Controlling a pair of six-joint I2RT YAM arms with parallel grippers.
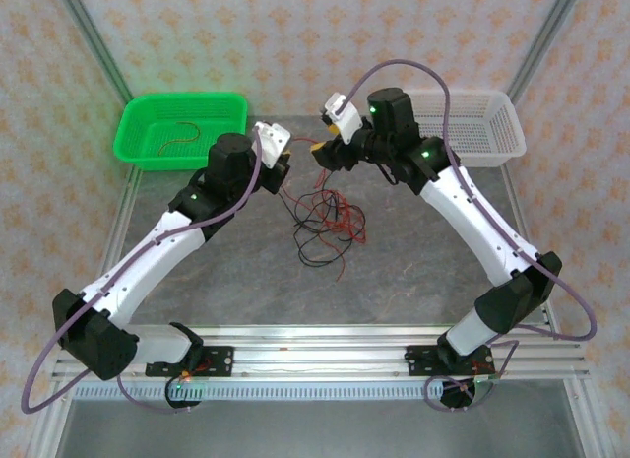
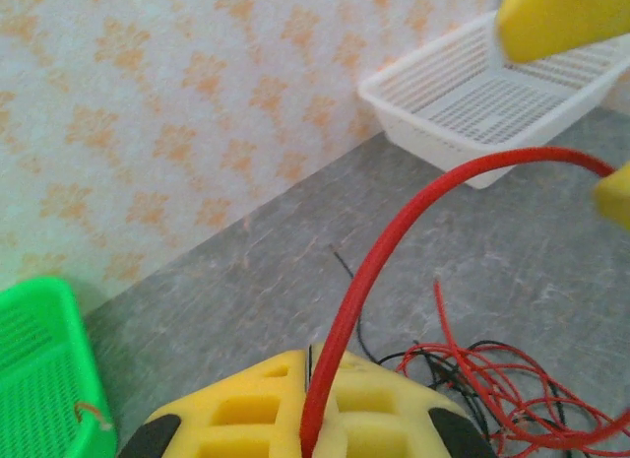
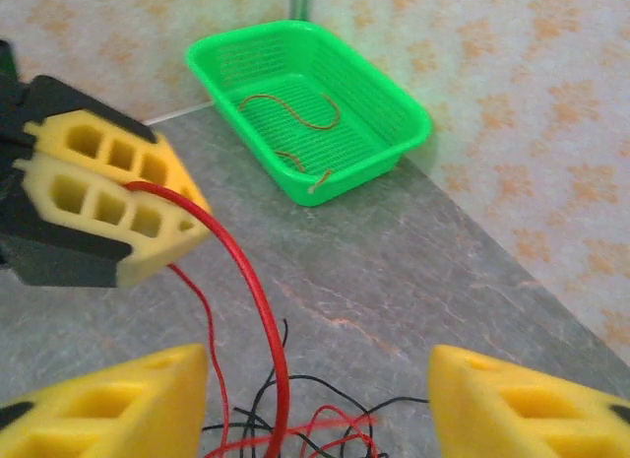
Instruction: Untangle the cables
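- Grey table (image 1: 413, 271) carries both arms, with the white basket (image 1: 492, 148) far right and the green basket (image 1: 138, 148) far left.
- Inside the green basket lie loose red wires (image 1: 180, 138).
- Raised over centre, the left gripper (image 2: 313, 399) has its fingers clamped tight on a red cable (image 2: 394, 222), which arches off to the right.
- Just right of it, the right gripper (image 3: 320, 379) has its jaws spread apart and grips nothing. The red cable drops between its fingers, close to one.
- Red and black cables (image 1: 325, 222) lie tangled at table centre, just near of both grippers.
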